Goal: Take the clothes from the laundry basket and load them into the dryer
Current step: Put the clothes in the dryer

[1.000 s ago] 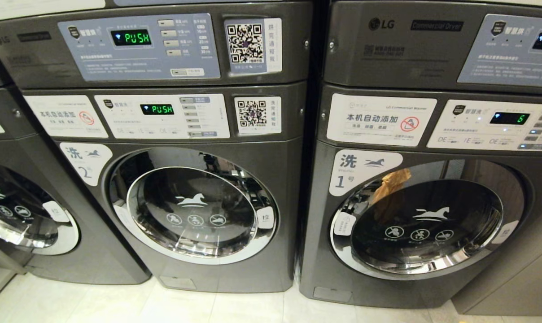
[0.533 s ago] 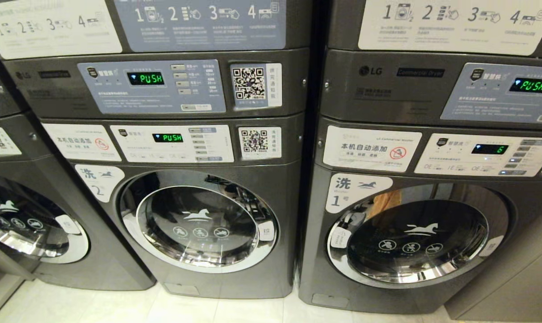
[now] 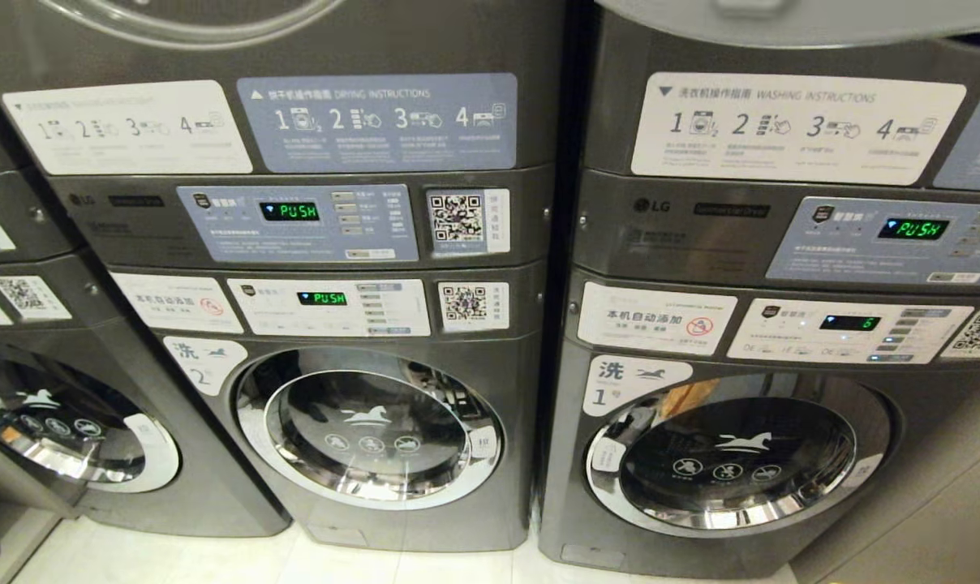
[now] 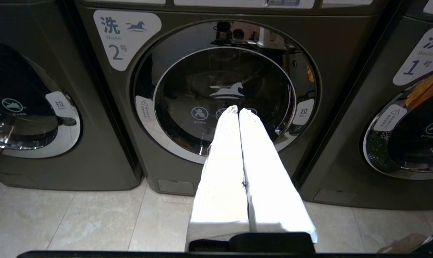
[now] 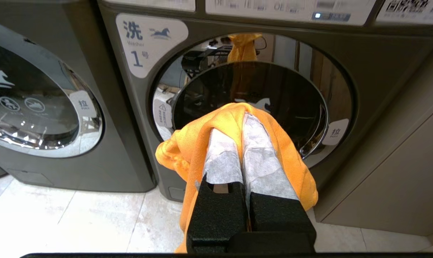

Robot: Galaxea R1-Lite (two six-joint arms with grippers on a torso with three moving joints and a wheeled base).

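From the head view, three front-loading washers show along the floor: washer 2 (image 3: 368, 430) in the middle, washer 1 (image 3: 733, 462) to its right, a third cut off at the left edge. Two dryer panels sit above, and an open dryer door (image 3: 790, 20) juts in overhead.

In the left wrist view, the left gripper (image 4: 238, 111) hangs empty, fingers pressed together, with bare floor tile (image 4: 76, 222) below it.

In the right wrist view, the right gripper (image 5: 243, 118) is clamped on an orange garment (image 5: 188, 150) draped over its fingers.

The left hand (image 4: 238, 111) has two long white fingers on a black base. The right hand (image 5: 243, 116) has grey-white wrapped fingers (image 5: 222, 157) in textured black mounts.
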